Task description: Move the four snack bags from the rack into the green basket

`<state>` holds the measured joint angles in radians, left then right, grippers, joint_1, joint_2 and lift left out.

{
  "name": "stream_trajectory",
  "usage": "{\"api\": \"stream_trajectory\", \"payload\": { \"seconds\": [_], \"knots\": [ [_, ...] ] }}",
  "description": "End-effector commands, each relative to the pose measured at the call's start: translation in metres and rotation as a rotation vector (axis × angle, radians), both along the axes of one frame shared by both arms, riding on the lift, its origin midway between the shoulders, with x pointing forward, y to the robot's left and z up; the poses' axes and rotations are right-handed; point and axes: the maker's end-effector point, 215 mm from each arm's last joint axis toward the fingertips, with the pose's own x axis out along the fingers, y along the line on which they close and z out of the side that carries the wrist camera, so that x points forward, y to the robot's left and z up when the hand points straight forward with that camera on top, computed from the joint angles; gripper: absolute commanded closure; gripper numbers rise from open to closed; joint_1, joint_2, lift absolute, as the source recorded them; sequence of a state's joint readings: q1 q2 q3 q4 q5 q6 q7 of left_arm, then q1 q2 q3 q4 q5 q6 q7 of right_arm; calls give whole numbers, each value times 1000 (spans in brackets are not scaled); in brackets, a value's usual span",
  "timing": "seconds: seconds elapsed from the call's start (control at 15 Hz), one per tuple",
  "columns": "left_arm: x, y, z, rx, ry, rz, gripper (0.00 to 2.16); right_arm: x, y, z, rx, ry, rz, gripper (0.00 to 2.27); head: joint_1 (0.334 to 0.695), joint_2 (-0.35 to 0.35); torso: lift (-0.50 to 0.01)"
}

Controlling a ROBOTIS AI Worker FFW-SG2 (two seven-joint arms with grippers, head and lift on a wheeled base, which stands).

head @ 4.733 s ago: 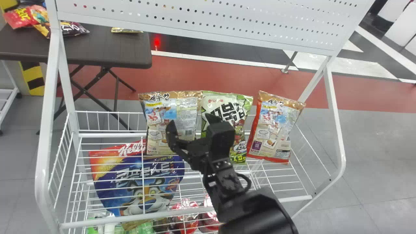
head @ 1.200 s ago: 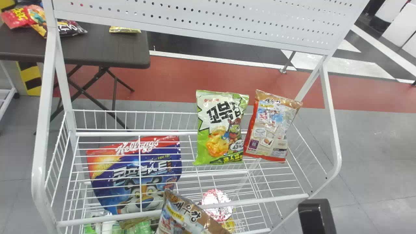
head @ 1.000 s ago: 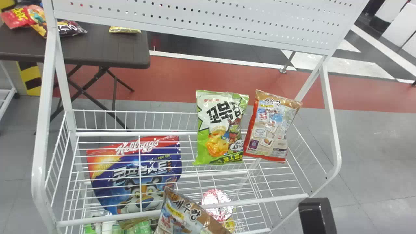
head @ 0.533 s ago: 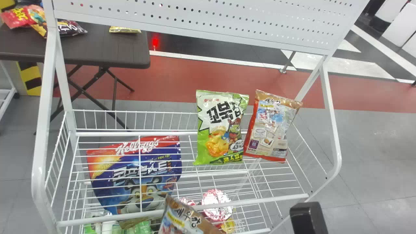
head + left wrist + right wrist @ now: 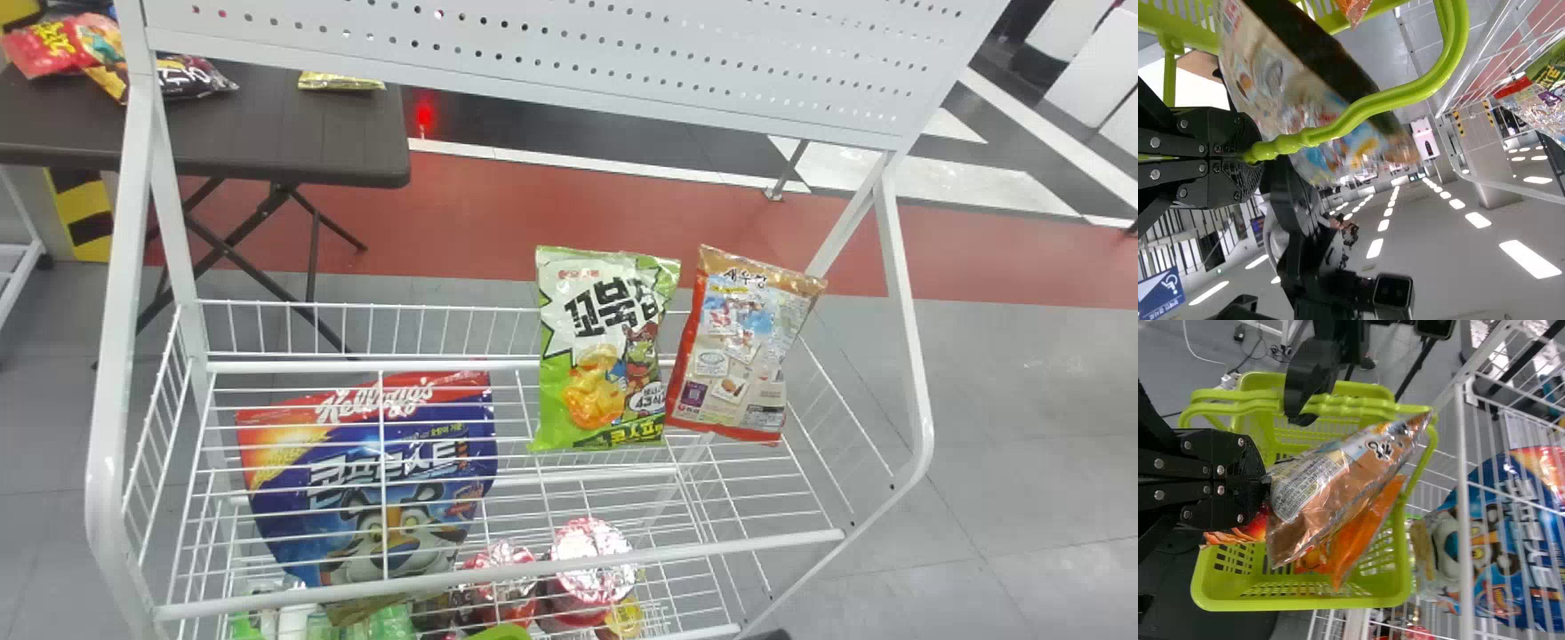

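Note:
In the right wrist view, my right gripper is shut on a brown snack bag, which hangs tilted over the green basket. Beneath it an orange bag lies inside; a red and orange package is partly covered. My left gripper grips the basket's green handle, close beside the held bag. On the rack in the head view stand a green snack bag and a tan one with red edges, leaning to the right.
A blue cereal bag sits in the white wire rack, with red-lidded containers lower down. The rack's white frame rises at the right. Behind it a dark table carries more bags.
The left tan bag, upright on the rack earlier, was carried away and lowered below the head view's bottom edge with my right arm. A bit of green has appeared at that edge.

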<state>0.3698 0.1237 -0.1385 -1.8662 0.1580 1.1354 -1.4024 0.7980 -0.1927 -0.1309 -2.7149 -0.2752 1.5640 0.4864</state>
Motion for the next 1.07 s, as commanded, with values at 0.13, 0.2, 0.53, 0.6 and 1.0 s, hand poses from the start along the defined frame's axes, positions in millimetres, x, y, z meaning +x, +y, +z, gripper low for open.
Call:
{"api": "stream_trajectory", "payload": {
  "seconds": [0.13, 0.2, 0.53, 0.6, 1.0],
  "knots": [
    [-5, 0, 3, -2, 2, -4, 1585, -24, 6, -45, -5, 128, 5, 2115, 695, -350, 0],
    [-6, -1, 5, -3, -1, -5, 1585, -34, 7, -57, -6, 166, 8, 2115, 695, -350, 0],
    [-13, -4, 6, -7, 4, -16, 1585, -75, 17, -80, 15, 284, 3, 1990, 695, -350, 0],
    [-14, -4, 6, -6, 3, -17, 1585, -79, 17, -84, 16, 299, 0, 1274, 695, -350, 0],
    [-16, -5, 5, -2, 5, -22, 1585, -36, -4, -80, 21, 120, -80, 49, 695, -350, 0]
  ]
}}
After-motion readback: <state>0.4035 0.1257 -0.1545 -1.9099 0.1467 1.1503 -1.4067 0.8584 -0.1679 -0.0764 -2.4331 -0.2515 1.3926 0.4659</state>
